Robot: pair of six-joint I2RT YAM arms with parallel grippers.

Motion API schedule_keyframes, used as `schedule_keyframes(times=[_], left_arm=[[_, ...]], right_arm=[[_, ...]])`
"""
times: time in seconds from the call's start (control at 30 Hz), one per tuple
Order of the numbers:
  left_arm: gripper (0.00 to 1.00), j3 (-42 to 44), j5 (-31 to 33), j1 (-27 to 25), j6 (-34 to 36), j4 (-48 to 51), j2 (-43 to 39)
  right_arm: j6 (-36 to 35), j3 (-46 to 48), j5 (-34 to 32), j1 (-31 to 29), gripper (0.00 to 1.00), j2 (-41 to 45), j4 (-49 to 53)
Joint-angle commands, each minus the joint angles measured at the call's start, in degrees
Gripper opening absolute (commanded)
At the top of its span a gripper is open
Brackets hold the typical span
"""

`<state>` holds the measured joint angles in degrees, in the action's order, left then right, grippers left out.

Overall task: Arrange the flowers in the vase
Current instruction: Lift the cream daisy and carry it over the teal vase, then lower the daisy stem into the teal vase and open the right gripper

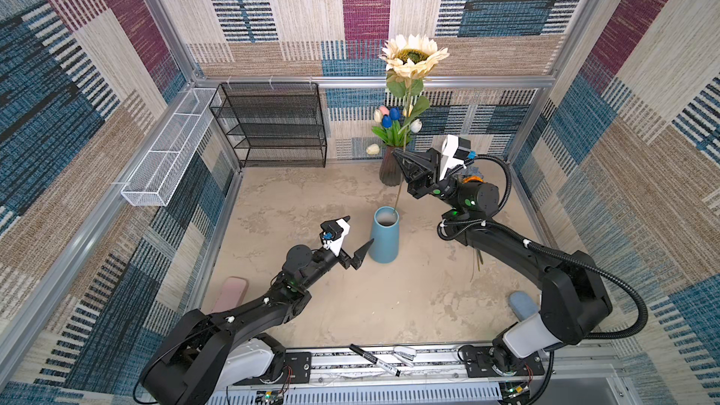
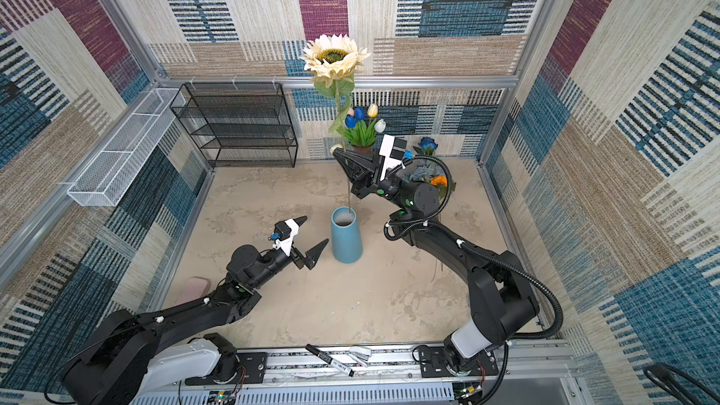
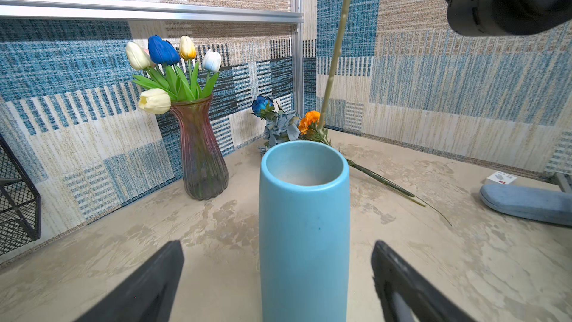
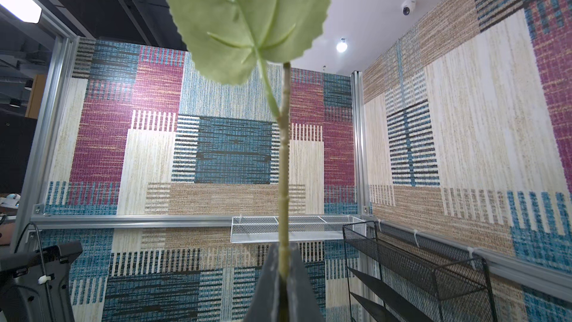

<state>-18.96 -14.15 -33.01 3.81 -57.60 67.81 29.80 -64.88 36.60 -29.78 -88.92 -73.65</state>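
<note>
A blue vase (image 1: 385, 237) (image 2: 346, 239) (image 3: 305, 227) stands upright mid-table. My left gripper (image 1: 358, 231) (image 2: 315, 231) (image 3: 275, 244) is open just left of it, its fingers apart from the vase wall. My right gripper (image 1: 398, 154) (image 2: 337, 153) (image 4: 283, 250) is shut on the stem (image 4: 284, 165) of the cream sunflower (image 1: 413, 58) (image 2: 335, 58), held upright. The stem's lower end is at the vase's far rim; whether it is inside I cannot tell. Tulips (image 1: 389, 126) (image 3: 173, 66) stand in a glass vase (image 3: 201, 153). A blue rose (image 3: 261, 105), dusty-blue bunch (image 3: 281, 127) and orange bloom (image 3: 309, 119) lie behind.
A black mesh shelf (image 1: 272, 126) stands at the back left, with a white wire basket (image 1: 167, 153) on the left wall. A pink case (image 1: 230, 294) lies front left and a blue case (image 1: 522, 303) front right. A marker (image 1: 374, 360) rests on the front rail.
</note>
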Motion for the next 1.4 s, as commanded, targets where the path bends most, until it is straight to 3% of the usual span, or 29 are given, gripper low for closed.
schedule_keyframes(times=[0.0,0.33,0.47,0.7,0.87,0.93,1.07,1.2,1.37], left_arm=[[0.97,-0.37,-0.09,0.01,0.91,-1.15,-0.09],[0.97,-1.14,-0.53,0.06,1.62,-0.84,1.18],[0.97,-1.06,-0.34,0.06,1.90,-0.50,1.38],[0.96,-2.77,-0.35,0.06,2.92,0.15,2.75],[0.96,-3.78,-0.69,0.06,3.04,-0.13,4.46],[0.96,-3.72,-0.47,0.06,2.99,-0.85,4.94],[0.96,-4.19,-0.61,0.06,3.11,-0.46,4.87],[0.96,-4.33,-0.63,0.06,3.39,-0.23,4.70],[0.96,-4.90,-0.46,0.10,4.09,0.34,5.02]], right_arm=[[1.37,-1.73,-0.91,-0.28,0.00,-1.57,-1.63],[-2.95,4.30,3.16,-0.54,0.00,-7.40,-7.16],[-6.73,10.29,7.22,-0.72,0.00,-5.90,-7.34],[-16.00,19.95,5.08,-0.89,0.05,-0.70,0.13],[-18.57,22.51,1.91,-0.90,0.19,0.11,3.40],[-19.86,22.78,0.54,-0.92,0.29,0.71,5.59],[-22.11,23.57,-2.28,-0.90,0.33,2.63,8.59],[-24.43,23.02,-6.55,-0.89,0.51,4.43,13.89],[-26.20,21.01,-11.54,-0.89,0.58,6.15,20.98]])
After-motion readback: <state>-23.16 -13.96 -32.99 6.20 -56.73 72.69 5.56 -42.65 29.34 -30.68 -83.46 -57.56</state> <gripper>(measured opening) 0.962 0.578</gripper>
